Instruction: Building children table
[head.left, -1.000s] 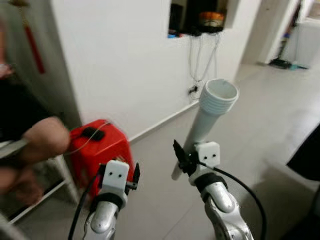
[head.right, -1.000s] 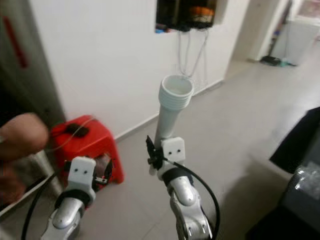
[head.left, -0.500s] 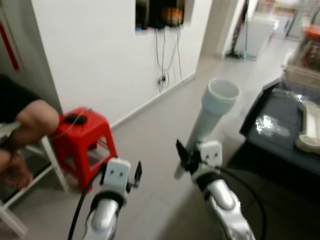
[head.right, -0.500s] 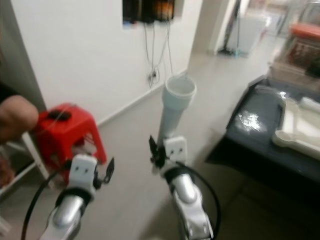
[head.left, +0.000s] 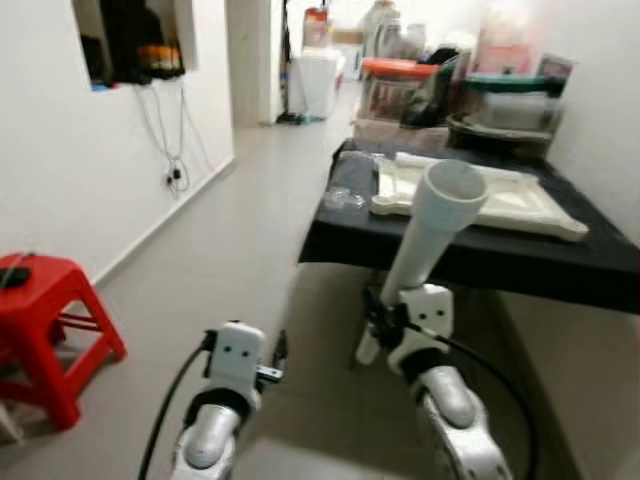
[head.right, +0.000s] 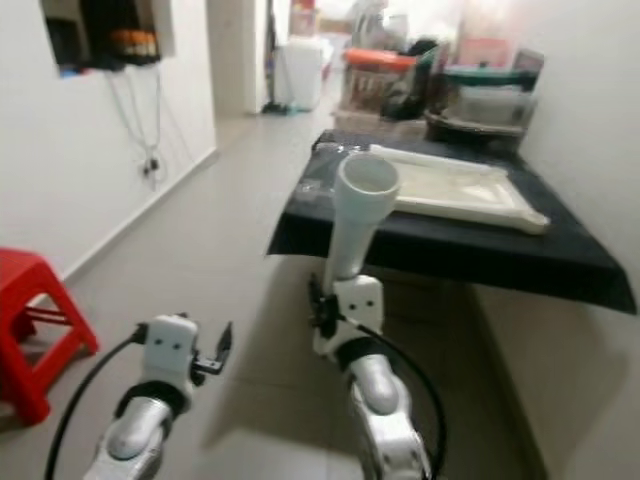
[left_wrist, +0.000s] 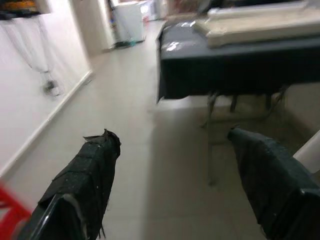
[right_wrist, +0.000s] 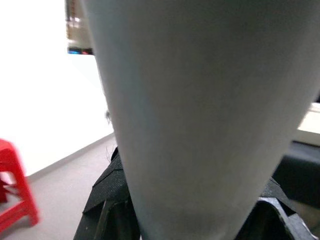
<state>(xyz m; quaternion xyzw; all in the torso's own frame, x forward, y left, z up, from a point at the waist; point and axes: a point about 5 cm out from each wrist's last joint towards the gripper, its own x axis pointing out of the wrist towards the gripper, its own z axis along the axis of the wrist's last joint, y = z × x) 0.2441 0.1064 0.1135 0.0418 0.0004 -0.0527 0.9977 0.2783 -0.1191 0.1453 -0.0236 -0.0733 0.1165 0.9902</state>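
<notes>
We carry a pale table leg (head.left: 425, 240) upright in our right tool (head.left: 378, 322), its fingers clamped on the narrow lower end, facing the black worktop (head.left: 480, 255) where the cream tabletop panel (head.left: 500, 200) lies. Our left tool (left_wrist: 175, 165) hangs open and empty over the floor. We judge a steady approach with the leg kept vertical serves best.

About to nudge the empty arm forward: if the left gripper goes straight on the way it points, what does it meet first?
Probably nothing close. The left gripper, jaws open, points over bare floor toward the black-draped table and its legs. That table looks like the first obstacle, but depth is hard to judge.
</notes>
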